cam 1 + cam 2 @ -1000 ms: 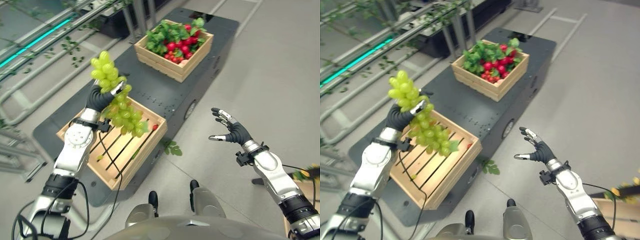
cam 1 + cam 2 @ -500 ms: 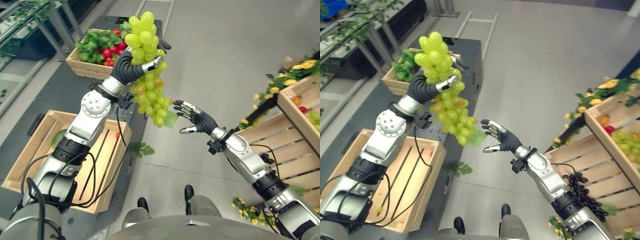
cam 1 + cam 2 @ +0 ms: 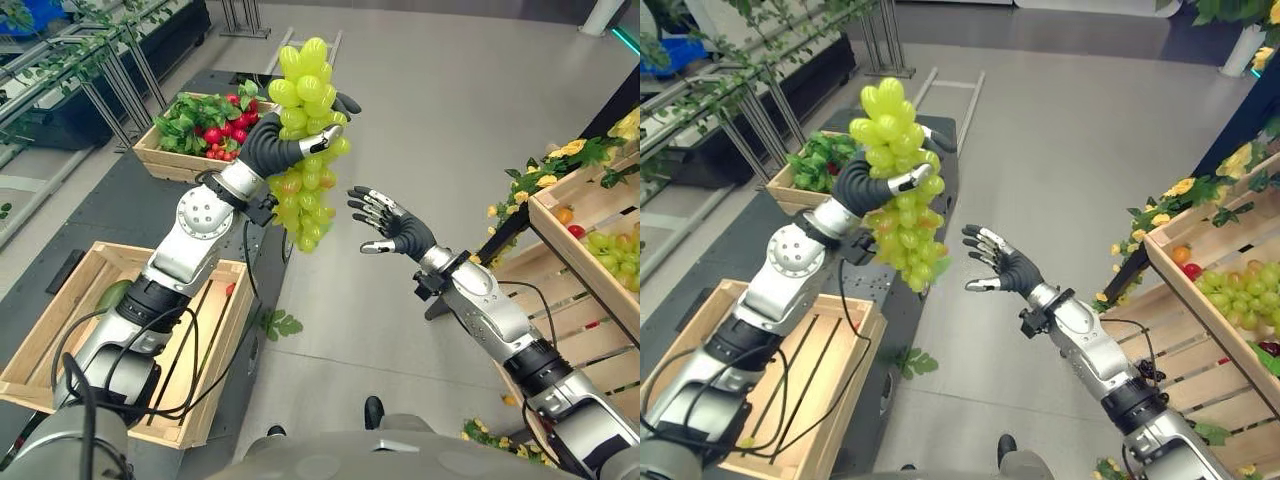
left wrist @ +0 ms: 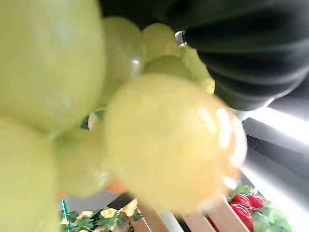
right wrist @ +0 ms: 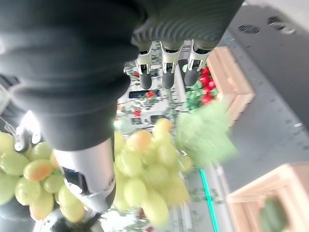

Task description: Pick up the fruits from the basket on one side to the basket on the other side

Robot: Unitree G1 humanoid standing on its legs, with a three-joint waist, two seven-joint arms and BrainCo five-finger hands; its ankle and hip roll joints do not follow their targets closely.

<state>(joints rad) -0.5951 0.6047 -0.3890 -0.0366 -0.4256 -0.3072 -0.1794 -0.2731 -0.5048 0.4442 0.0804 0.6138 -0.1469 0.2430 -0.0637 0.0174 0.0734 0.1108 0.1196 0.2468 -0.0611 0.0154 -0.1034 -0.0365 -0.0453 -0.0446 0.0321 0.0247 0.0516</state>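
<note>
While the grapes (image 3: 305,150) hang high over the floor, the left hand (image 3: 275,140) has its fingers curled round the bunch's middle. Right hand (image 3: 398,222) is just beside, fingers spread, holding nothing. Crate with a green fruit lower left; another crate (image 3: 585,235) with fruit at right.

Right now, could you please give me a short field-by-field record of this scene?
held item: grape bunch, lifted in the air
left hand: curled round the bunch
right hand: open, beside the bunch, not touching
near crate: on the robot's left
far crate: red fruit and leaves
right-side crate: already holds grapes
</note>
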